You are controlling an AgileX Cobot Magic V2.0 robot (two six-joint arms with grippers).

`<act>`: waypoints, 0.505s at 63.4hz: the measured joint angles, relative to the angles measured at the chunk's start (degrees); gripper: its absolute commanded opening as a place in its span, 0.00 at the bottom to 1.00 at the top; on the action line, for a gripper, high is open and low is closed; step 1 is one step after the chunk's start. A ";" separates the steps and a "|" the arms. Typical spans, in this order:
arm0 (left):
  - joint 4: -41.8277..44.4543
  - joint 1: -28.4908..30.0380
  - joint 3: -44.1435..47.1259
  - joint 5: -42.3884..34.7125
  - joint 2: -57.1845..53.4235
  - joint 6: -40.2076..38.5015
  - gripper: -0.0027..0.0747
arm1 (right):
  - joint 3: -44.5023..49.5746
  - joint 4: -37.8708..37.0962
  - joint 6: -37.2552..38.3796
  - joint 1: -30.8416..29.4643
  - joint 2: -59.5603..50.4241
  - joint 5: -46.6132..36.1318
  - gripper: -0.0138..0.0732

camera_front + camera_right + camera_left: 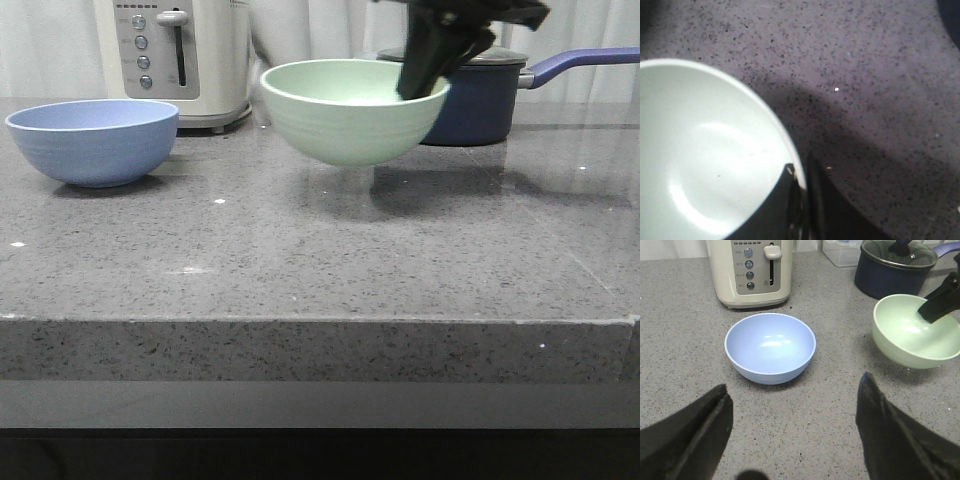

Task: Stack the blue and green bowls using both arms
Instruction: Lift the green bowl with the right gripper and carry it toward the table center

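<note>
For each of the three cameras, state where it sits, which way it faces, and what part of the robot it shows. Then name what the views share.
Front view: low at the table's near edge, facing forward at the blue bowl, the lifted green bowl, toaster and saucepan; the right tool grips the green bowl's rim.
Left wrist view: above the table, looking down at the blue bowl; the open left tool shows.
Right wrist view: close above the green bowl; the right tool's fingers pinch its rim.
Shared: all three show the green bowl.
</note>
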 measured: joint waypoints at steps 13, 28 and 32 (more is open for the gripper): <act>0.00 0.00 0.00 0.00 0.00 0.00 0.70 | 0.00 -0.22 0.26 0.55 1.95 -1.54 0.10; 0.00 0.00 0.00 0.00 0.00 0.00 0.70 | 0.00 -0.32 0.35 0.55 3.34 -1.79 0.20; 0.00 0.00 0.00 0.00 0.00 0.00 0.70 | 0.00 -0.32 0.35 0.55 3.34 -1.79 0.29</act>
